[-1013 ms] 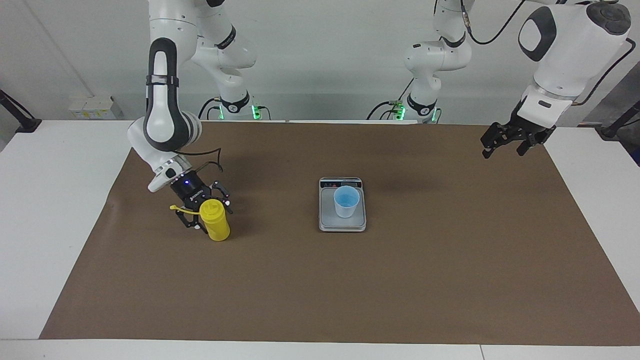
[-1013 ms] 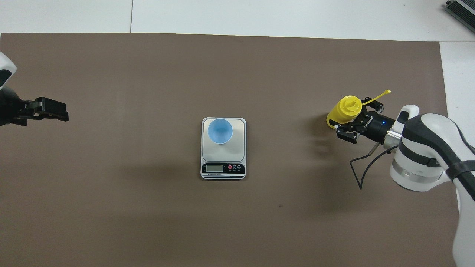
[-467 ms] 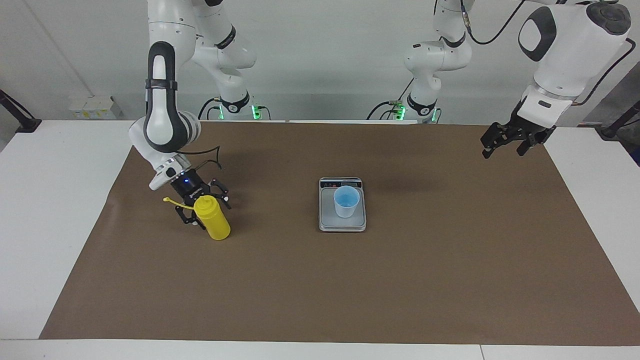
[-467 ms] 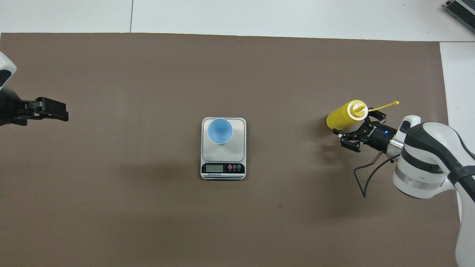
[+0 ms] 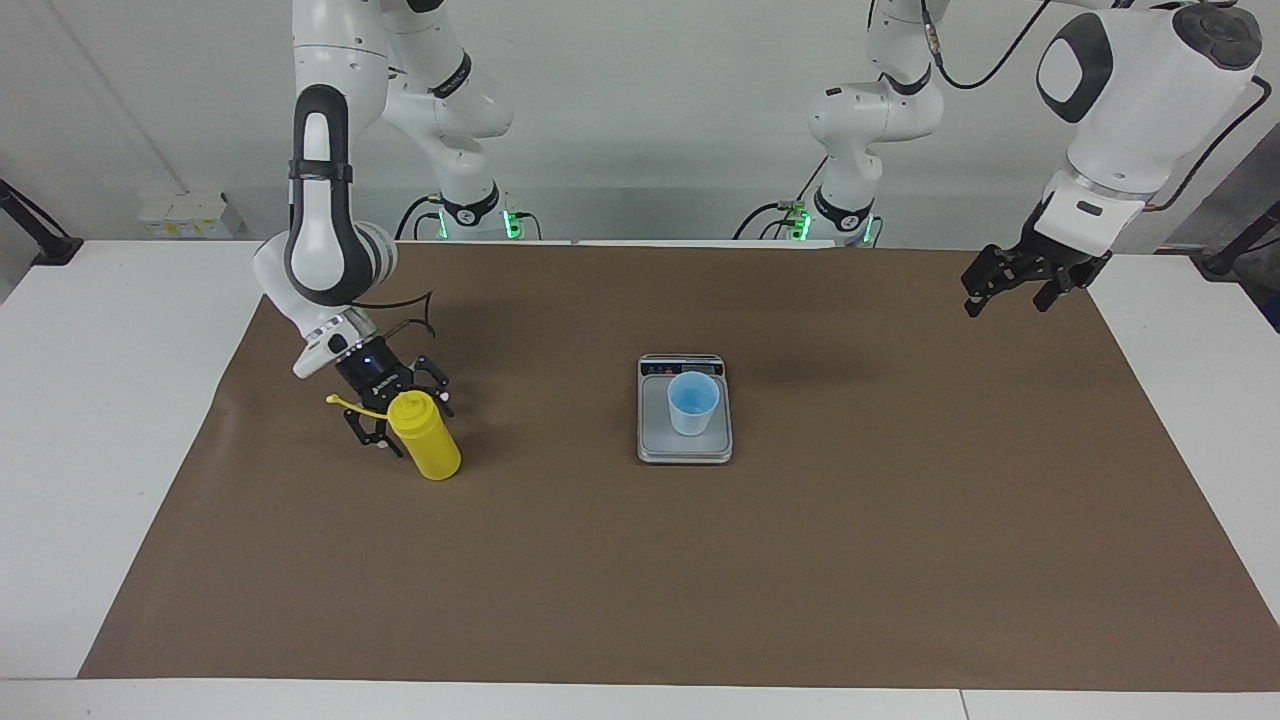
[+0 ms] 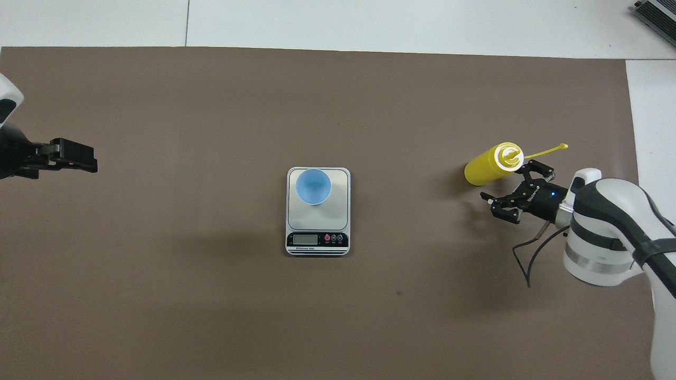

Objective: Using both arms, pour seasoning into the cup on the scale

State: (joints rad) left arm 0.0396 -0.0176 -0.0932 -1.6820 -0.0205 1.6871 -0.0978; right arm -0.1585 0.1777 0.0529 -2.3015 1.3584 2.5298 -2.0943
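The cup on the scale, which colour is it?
Light blue; the cup shows best in the overhead view.

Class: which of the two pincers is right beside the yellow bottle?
The right pincer, next to the yellow bottle; the left pincer hangs over the mat's side.

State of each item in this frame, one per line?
seasoning bottle: upright on the mat, not gripped.
cup: upright on the scale.
scale: flat, carrying the cup.
right gripper: open, beside the bottle.
left gripper: open, waiting in the air.
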